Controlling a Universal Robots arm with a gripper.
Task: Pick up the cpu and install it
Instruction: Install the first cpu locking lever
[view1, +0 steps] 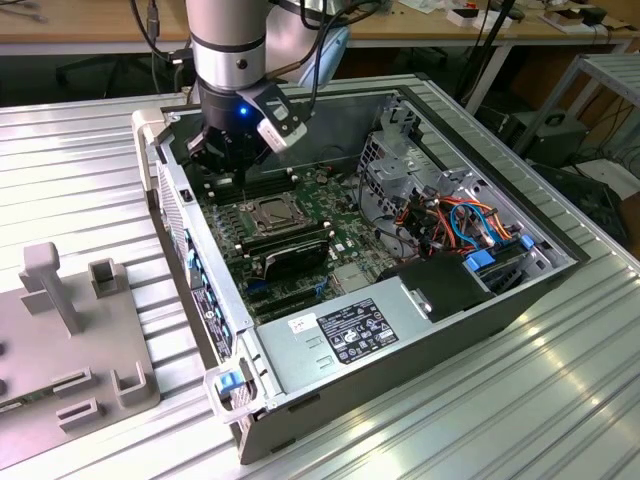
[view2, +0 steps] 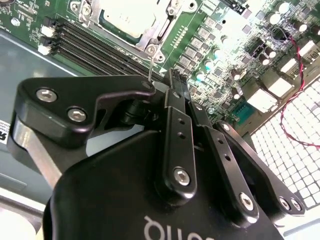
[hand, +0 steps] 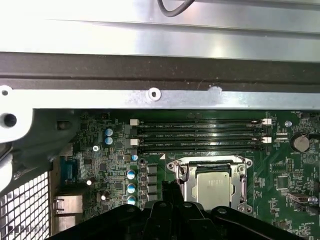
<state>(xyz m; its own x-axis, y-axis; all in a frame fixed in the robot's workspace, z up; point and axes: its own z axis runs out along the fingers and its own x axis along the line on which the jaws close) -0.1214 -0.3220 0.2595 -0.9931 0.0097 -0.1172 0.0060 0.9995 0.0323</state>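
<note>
The cpu (hand: 212, 188) lies flat in its socket on the green motherboard, its silver-grey top showing inside the metal frame (hand: 181, 176). It also shows in the second wrist view (view2: 125, 19) and in the exterior view (view1: 270, 212). My gripper (view2: 176, 81) hangs inside the open computer case, just beside the socket's corner, with its black fingers pressed together and nothing between them. A thin metal lever (view2: 150, 64) stands up from the socket's corner right by the fingertips. In the exterior view the gripper (view1: 226, 178) is over the board's far end, towards the exterior view's left.
Black RAM slots (hand: 200, 135) run beside the socket, near the case wall (hand: 160, 75). RAM sticks (view1: 290, 252), a power supply (view1: 350, 330) and bundled cables (view1: 450, 215) fill the rest of the case. A grey fixture (view1: 70, 340) stands on the ribbed table at the exterior view's left.
</note>
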